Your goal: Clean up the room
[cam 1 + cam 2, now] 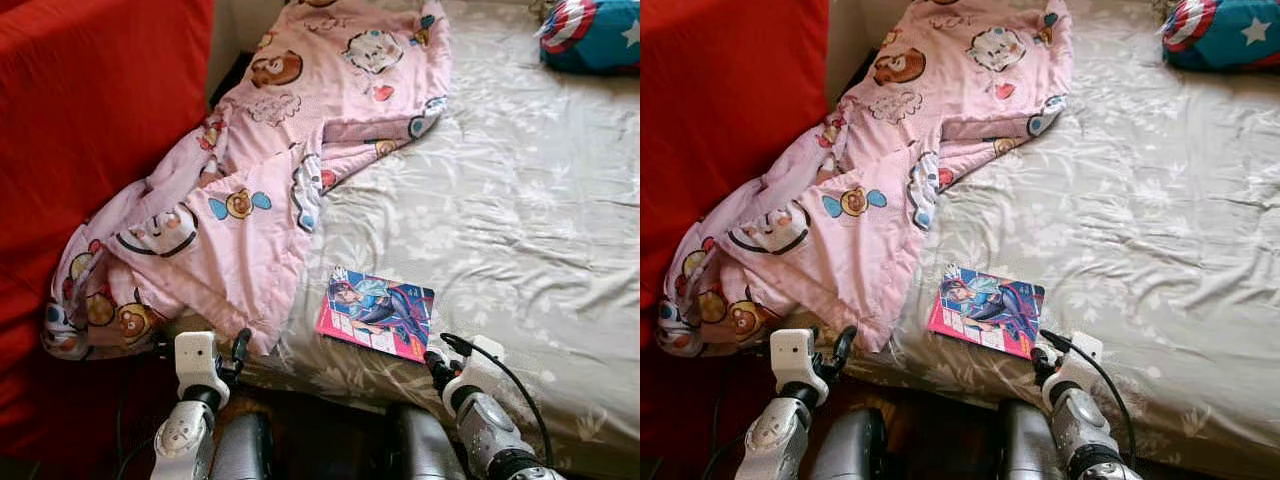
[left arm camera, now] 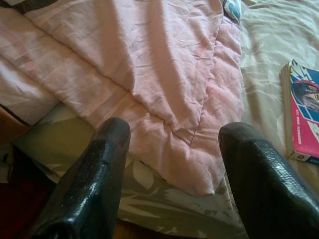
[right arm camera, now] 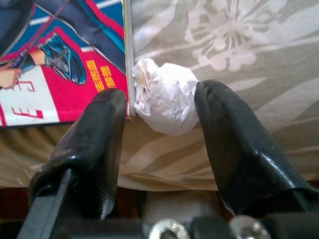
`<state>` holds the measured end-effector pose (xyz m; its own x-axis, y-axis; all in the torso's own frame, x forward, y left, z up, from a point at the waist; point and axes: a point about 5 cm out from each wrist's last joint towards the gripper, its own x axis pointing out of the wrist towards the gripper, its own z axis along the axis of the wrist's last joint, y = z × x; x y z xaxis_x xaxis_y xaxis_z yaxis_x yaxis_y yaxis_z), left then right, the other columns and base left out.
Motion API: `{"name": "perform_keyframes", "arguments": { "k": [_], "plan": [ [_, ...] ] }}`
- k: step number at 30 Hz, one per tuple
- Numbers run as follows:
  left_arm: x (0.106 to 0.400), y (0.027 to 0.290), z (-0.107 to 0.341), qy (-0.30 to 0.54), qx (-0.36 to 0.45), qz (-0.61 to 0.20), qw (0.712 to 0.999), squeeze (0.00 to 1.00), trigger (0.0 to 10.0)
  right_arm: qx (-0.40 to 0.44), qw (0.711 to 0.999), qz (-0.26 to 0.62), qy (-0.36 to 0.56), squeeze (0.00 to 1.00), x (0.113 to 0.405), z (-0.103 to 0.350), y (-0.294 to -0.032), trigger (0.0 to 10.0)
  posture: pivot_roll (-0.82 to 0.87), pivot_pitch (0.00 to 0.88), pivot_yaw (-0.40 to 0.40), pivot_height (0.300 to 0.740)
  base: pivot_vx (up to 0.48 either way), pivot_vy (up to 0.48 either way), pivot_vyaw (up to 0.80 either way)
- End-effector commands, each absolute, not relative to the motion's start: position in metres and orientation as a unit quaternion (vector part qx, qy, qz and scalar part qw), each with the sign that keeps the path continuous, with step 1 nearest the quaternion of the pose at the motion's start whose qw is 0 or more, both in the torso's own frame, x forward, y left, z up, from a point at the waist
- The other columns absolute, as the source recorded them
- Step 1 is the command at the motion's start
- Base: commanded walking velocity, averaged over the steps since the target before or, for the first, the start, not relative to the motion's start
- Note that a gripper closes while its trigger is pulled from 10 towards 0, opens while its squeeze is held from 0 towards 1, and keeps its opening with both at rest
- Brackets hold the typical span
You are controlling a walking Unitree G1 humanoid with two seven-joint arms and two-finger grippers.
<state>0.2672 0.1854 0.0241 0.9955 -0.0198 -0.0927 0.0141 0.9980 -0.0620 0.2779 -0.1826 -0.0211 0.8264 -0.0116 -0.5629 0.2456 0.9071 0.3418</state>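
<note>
Where the bed (image 1: 520, 230) meets its near edge, the right end effector (image 3: 162, 117) sits low over the floral grey sheet with its two black fingers (image 3: 234, 144) spread around a wad (image 3: 164, 97) of crumpled white paper. One finger touches the wad's side; the other stands just beside it, so the wad lies between the fingers but is not clamped. The wad rests on the sheet, touching the edge of a book (image 1: 377, 312) with a pink and blue comic cover, which lies flat near the bed's front edge.

The left end effector (image 2: 172, 169) hovers at the bed's front left corner, fingers wide apart and holding nothing. Ahead of it lies the lowest corner of a pink blanket (image 1: 270, 170) printed with cartoon animals. The blanket is rumpled and runs diagonally from the top of the bed down to the left corner, where part of it hangs over the side against a red cover (image 1: 90, 150).

At the far right corner of the bed lies a blue cushion (image 1: 590, 35) with a red and white star shield design.
</note>
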Motion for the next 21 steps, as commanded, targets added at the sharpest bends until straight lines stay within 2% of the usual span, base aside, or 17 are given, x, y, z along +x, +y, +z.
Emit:
{"name": "perform_keyframes", "arguments": {
  "k": [1, 11, 12, 15, 16, 19, 21],
  "plan": [
    [0.2612, 0.1876, 0.0185, 0.064, -0.022, -0.009, 0.998, 0.00, 10.0, 0.207, 0.928, -0.075, 0.301, 0.00, 0.2699, -0.0282, -0.1820, 10.0, -0.04, 0.279, 0.035, 0.630, 0.000, 0.000, 0.00],
    [0.2596, 0.1865, 0.0192, 0.069, -0.020, -0.012, 0.997, 0.00, 10.0, 0.199, 0.930, -0.094, 0.294, 0.00, 0.2707, -0.0268, -0.1857, 10.0, -0.04, 0.285, 0.037, 0.630, 0.000, 0.000, 0.00],
    [0.2587, 0.1861, 0.0184, 0.071, -0.020, -0.011, 0.997, 0.00, 10.0, 0.196, 0.931, -0.097, 0.292, 0.00, 0.2715, -0.0260, -0.1866, 4.5, -0.04, 0.287, 0.037, 0.630, 0.000, 0.000, 0.00],
    [0.2584, 0.1859, 0.0182, 0.071, -0.020, -0.011, 0.997, 0.00, 10.0, 0.193, 0.932, -0.098, 0.291, 0.00, 0.2718, -0.0257, -0.1870, 4.5, -0.04, 0.287, 0.036, 0.630, 0.000, 0.000, 0.00],
    [0.2578, 0.1858, 0.0181, 0.072, -0.020, -0.011, 0.997, 0.00, 10.0, 0.194, 0.932, -0.099, 0.291, 0.00, 0.2720, -0.0255, -0.1870, 0.0, -0.04, 0.288, 0.036, 0.630, 0.000, 0.000, 0.00],
    [0.2565, 0.1860, 0.0181, 0.073, -0.020, -0.009, 0.997, 0.00, 10.0, 0.198, 0.931, -0.096, 0.290, 0.00, 0.2729, -0.0250, -0.1853, 0.0, -0.04, 0.290, 0.035, 0.630, 0.000, 0.000, 0.00],
    [0.2564, 0.1860, 0.0183, 0.073, -0.019, -0.009, 0.997, 0.00, 10.0, 0.197, 0.932, -0.094, 0.289, 0.00, 0.2731, -0.0249, -0.1844, 2.0, -0.04, 0.290, 0.035, 0.630, 0.000, 0.000, 0.00]
  ]
}}
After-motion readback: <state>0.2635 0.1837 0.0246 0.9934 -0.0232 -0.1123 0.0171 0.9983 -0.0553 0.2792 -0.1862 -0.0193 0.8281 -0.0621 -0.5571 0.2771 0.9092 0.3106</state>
